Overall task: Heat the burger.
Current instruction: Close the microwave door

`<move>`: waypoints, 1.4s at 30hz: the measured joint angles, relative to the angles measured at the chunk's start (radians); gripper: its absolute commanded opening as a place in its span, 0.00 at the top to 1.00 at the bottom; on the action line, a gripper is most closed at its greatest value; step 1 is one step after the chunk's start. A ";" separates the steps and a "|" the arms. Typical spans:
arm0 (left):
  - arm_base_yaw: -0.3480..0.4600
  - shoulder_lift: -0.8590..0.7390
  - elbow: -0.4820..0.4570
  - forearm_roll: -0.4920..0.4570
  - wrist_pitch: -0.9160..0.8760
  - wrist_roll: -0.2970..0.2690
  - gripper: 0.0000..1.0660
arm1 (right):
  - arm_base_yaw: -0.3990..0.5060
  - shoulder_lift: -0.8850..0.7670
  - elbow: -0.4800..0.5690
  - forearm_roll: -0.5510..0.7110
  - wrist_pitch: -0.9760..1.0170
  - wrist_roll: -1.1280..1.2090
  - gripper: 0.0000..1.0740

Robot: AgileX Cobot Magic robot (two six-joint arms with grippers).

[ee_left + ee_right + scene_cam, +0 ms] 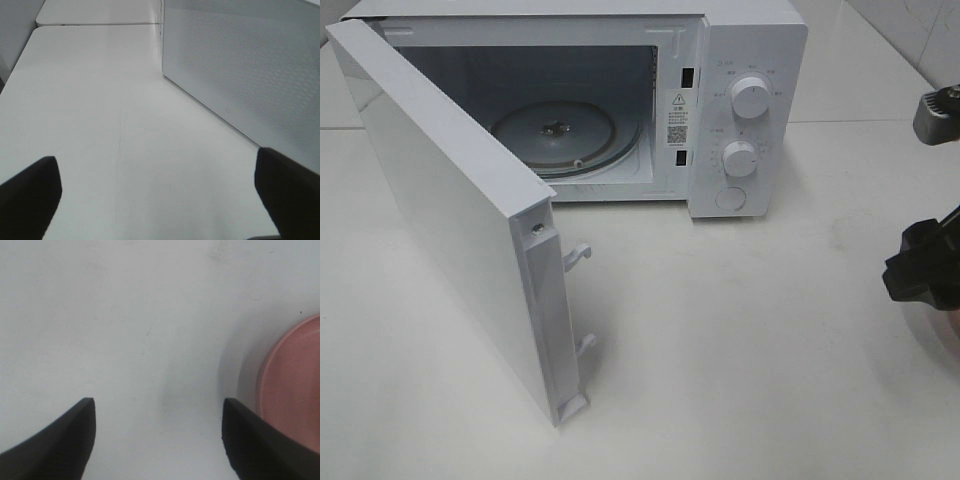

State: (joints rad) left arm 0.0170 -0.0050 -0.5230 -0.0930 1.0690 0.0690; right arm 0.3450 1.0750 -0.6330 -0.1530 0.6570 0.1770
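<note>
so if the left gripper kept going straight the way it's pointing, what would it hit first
Probably nothing soon: the left gripper stands open over bare table, and the way ahead looks free. The microwave lies off to one side of that line, though depth is hard to judge.

White table [740, 350] bears open microwave [745, 100]; pink plate [295, 385], seemingly empty.
</note>
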 measured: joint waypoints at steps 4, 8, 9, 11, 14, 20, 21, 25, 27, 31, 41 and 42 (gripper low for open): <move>0.000 0.000 0.000 0.000 0.000 0.000 0.07 | 0.000 -0.049 -0.014 0.063 0.077 -0.062 0.35; 0.000 0.000 0.000 0.000 0.000 0.000 0.07 | 0.000 -0.113 -0.014 0.080 0.134 -0.073 0.35; 0.000 0.000 0.000 0.000 0.000 0.000 0.07 | 0.000 -0.151 -0.014 0.080 0.159 -0.073 0.35; 0.000 0.000 0.000 0.000 0.000 0.000 0.07 | 0.000 -0.168 -0.014 0.080 0.167 -0.073 0.35; 0.000 0.000 0.000 0.000 0.000 0.000 0.07 | 0.000 -0.230 -0.014 0.081 0.196 -0.073 0.35; 0.000 0.000 0.000 0.000 0.000 0.000 0.07 | 0.000 -0.359 -0.011 0.081 0.246 -0.082 0.35; 0.000 0.000 0.000 0.000 0.000 0.000 0.07 | 0.000 -0.359 -0.011 0.081 0.246 -0.082 0.35; 0.000 0.000 0.000 0.000 0.000 0.000 0.07 | 0.000 -0.447 0.013 0.080 0.252 -0.091 0.35; 0.000 0.000 0.000 0.000 0.000 0.000 0.07 | 0.000 -0.521 0.040 0.080 0.258 -0.093 0.35; 0.000 0.000 0.000 0.000 0.000 0.000 0.07 | -0.006 -0.600 0.066 0.080 0.261 -0.093 0.35; 0.000 0.000 0.000 0.000 0.000 0.000 0.07 | -0.197 -0.855 0.105 0.081 0.262 -0.093 0.35; 0.000 0.000 0.000 0.000 0.000 0.000 0.07 | -0.197 -0.855 0.105 0.081 0.262 -0.093 0.35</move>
State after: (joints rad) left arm 0.0170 -0.0050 -0.5230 -0.0930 1.0690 0.0690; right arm 0.1480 0.2200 -0.5280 -0.0720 0.9190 0.0840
